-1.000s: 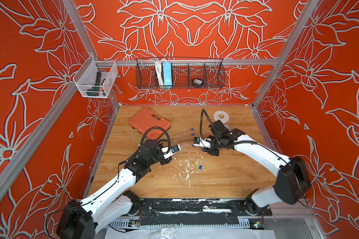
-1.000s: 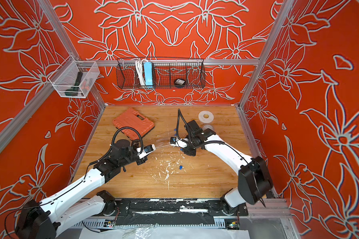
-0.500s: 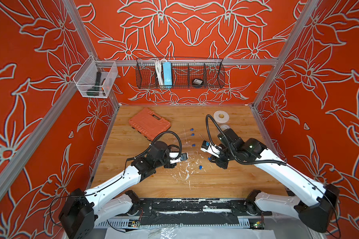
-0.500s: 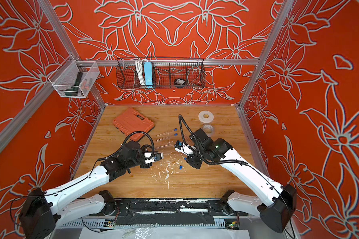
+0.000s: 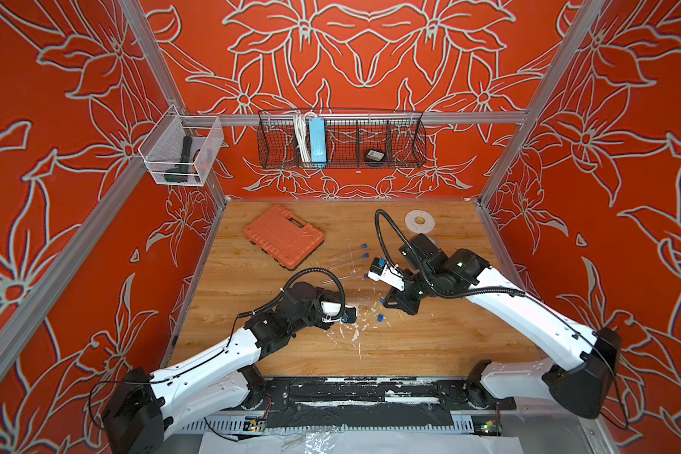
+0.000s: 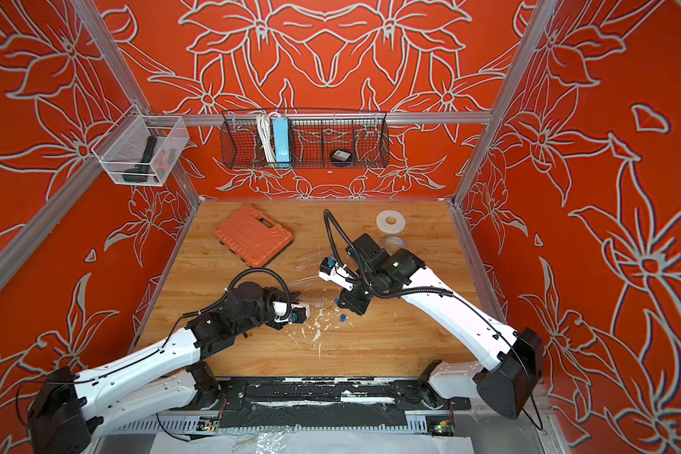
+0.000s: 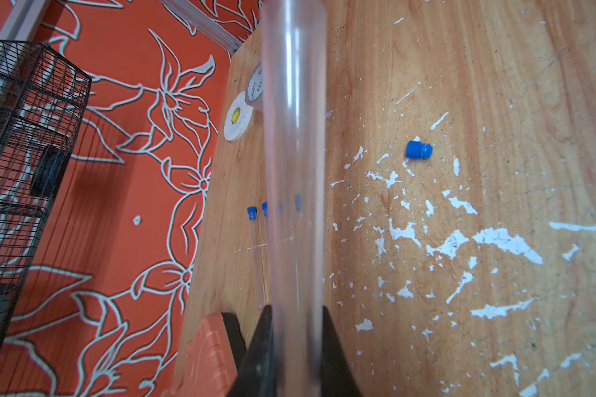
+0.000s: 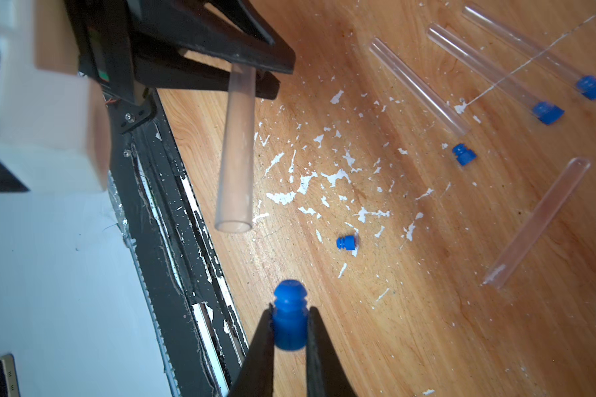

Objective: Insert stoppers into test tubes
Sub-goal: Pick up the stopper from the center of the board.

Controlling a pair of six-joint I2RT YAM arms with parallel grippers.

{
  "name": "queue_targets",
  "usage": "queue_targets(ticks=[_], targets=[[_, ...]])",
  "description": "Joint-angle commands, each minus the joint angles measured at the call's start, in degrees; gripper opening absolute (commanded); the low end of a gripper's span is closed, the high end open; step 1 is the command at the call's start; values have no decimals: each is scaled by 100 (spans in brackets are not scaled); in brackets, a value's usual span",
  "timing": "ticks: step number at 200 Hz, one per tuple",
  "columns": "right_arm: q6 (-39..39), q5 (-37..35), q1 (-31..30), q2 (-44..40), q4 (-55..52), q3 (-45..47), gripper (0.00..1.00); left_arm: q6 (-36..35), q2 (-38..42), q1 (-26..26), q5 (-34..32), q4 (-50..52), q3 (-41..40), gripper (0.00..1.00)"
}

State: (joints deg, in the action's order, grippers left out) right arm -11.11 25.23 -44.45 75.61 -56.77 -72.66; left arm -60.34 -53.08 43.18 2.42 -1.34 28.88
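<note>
Left gripper [image 7: 296, 330]: black fingers clamped on slender clear plastic test tube [image 7: 295, 172], gripped at the end away from its open mouth, carried above the table.
Right gripper [image 8: 289, 330]: tapered black fingers pinching small bright blue ribbed plug-shaped stopper [image 8: 289, 309], domed tip protruding.
Stopper versus tube mouth: near, apart, not inserted.
Loose blue stopper [image 8: 346, 242]: on its side on wooden table [image 8: 410, 343], near both grippers.
Two stoppered clear tubes [image 8: 486, 68]: lying side by side, blue caps seated.
Open clear tube [image 8: 417, 86]: beside those, unseated blue cap [image 8: 463, 154] just beside its mouth.
Bare clear tube [image 8: 537, 220]: lying apart.
Table surface: light wood grain, flecked with white flakes.
</note>
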Motion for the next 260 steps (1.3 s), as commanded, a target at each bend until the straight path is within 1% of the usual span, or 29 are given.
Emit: queue_targets(ticks=[1, 59, 197, 226, 260], targets=[[68, 355, -82, 58, -159, -213, 9, -186, -27, 24, -15, -168, 4, 0], [107, 472, -186, 125, -71, -328, 9, -193, -71, 24, -48, -123, 17, 0], [158, 211, -304, 448, -34, -483, 9, -132, -71, 24, 145, -94, 30, 0], [140, 104, -332, 682, -104, -627, 9, -253, 3, 32, 237, -94, 10, 0], [36, -340, -430, 1059, -238, -1042, 8, -661, 278, 149, 453, -140, -200, 0]])
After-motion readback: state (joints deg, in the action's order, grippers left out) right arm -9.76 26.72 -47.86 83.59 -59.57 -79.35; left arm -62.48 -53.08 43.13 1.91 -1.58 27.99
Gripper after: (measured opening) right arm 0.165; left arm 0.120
